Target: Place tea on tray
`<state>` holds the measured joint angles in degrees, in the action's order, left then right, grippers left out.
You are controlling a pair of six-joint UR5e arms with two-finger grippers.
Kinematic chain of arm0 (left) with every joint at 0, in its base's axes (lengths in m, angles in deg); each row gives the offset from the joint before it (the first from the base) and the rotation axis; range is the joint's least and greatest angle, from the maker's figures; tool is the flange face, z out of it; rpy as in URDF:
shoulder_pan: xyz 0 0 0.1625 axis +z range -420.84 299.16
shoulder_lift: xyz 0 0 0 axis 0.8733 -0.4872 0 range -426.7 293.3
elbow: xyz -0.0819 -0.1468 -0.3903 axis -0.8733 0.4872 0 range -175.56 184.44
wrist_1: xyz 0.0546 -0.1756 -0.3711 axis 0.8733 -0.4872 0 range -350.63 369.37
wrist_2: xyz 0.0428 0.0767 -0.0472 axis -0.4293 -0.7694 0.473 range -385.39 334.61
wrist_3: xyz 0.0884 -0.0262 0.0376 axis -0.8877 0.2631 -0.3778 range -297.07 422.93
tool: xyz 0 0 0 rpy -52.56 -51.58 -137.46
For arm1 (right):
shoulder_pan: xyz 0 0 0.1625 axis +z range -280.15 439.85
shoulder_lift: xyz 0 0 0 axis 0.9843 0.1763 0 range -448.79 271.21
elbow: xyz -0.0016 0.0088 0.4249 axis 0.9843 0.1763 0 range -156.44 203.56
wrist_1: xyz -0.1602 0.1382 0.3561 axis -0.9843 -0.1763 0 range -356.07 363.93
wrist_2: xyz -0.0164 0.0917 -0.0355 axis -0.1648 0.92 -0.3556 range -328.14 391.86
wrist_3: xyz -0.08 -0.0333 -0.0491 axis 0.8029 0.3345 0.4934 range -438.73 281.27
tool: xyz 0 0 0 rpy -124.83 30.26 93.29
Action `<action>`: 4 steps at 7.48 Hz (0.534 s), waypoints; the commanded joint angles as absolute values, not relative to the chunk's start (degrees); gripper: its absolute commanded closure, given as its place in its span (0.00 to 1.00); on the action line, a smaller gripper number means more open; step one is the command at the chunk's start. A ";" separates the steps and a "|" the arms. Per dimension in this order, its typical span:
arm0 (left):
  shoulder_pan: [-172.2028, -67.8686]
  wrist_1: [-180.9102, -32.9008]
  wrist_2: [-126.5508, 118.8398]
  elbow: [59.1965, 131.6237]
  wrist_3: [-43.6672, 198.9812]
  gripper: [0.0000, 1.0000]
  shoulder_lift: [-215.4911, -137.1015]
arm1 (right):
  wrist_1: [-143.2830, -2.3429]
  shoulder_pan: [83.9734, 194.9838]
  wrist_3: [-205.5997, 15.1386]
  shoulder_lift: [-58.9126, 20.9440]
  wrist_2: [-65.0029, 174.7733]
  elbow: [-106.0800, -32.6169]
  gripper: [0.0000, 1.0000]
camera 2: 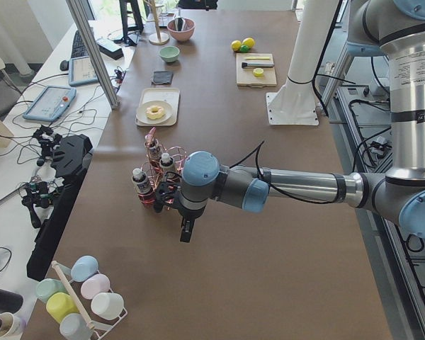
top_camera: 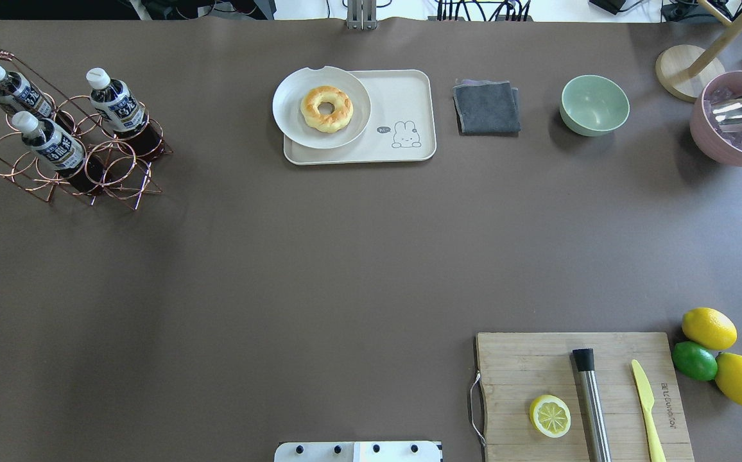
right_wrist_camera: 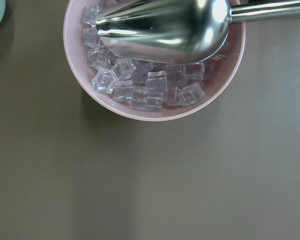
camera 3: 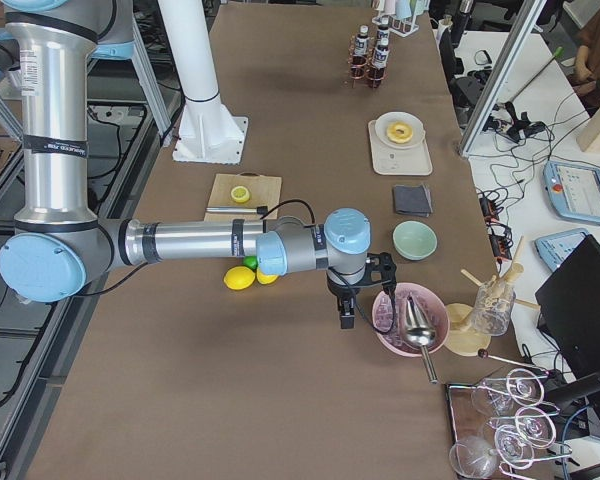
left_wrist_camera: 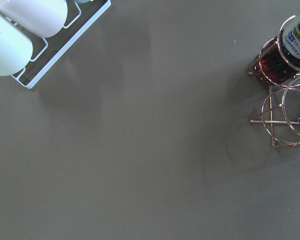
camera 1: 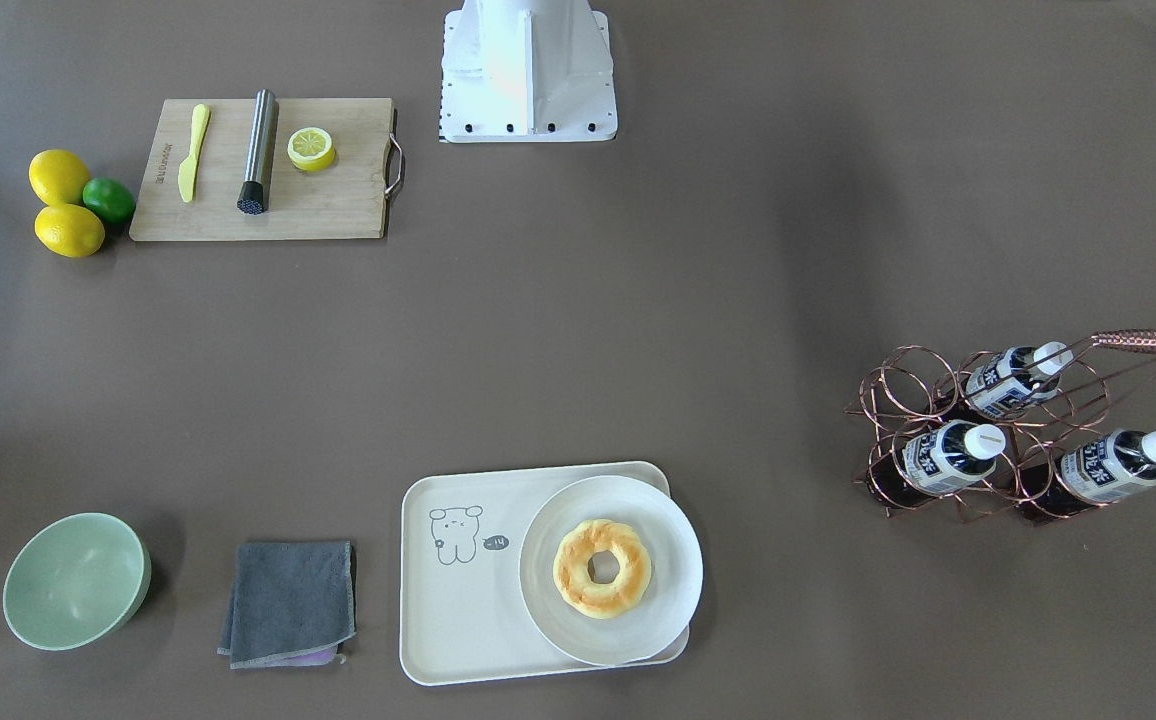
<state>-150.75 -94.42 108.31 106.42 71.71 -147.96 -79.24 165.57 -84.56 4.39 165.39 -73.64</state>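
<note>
Three bottles of tea [camera 1: 948, 455] sit in the rings of a copper wire rack [camera 1: 1148, 342] on the robot's left side of the table [camera 1: 638, 330], white caps on, none of them lifted out. They are well apart from the tray [camera 1: 458, 620], which lies at the middle of the table's far edge, across from the robot's base. On the end of the tray nearer the rack a round white plate [camera 1: 658, 530] rests, slightly overhanging the rim, with a doughnut [camera 1: 601, 567] on it; the other end, with its little line drawing, is bare. From the end of the table I see the left gripper [camera 2: 187, 234] hanging above the table just beside the rack, touching no bottle. Whether its fingers are spread or closed I cannot tell, and the camera on its wrist shows only table, one corner of the rack and a bottle's lower part. At the other end the right gripper [camera 3: 345, 315] hangs next to a pink bowl [camera 3: 395, 338] of ice cubes with a metal scoop [camera 3: 418, 330] lying across it; its fingers I cannot judge either. A folded grey cloth [camera 1: 288, 600] and a green bowl [camera 1: 76, 580] lie beyond the tray, and a wooden cutting board [camera 1: 338, 205] with half a lemon lies nearer the robot.
</note>
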 commanded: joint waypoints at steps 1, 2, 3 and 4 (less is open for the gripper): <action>-150.75 -94.42 108.29 106.39 71.72 0.03 -147.91 | -79.04 165.54 -84.44 4.55 165.63 -73.74 0.00; -150.75 -94.42 108.29 106.39 71.80 0.03 -148.00 | -79.12 165.54 -84.44 4.29 165.72 -73.74 0.00; -150.75 -94.42 108.29 106.39 71.80 0.03 -148.00 | -79.21 165.54 -84.44 4.28 165.72 -73.65 0.00; -150.75 -94.42 108.29 106.48 71.80 0.03 -148.00 | -79.12 165.54 -84.44 4.28 165.72 -73.47 0.00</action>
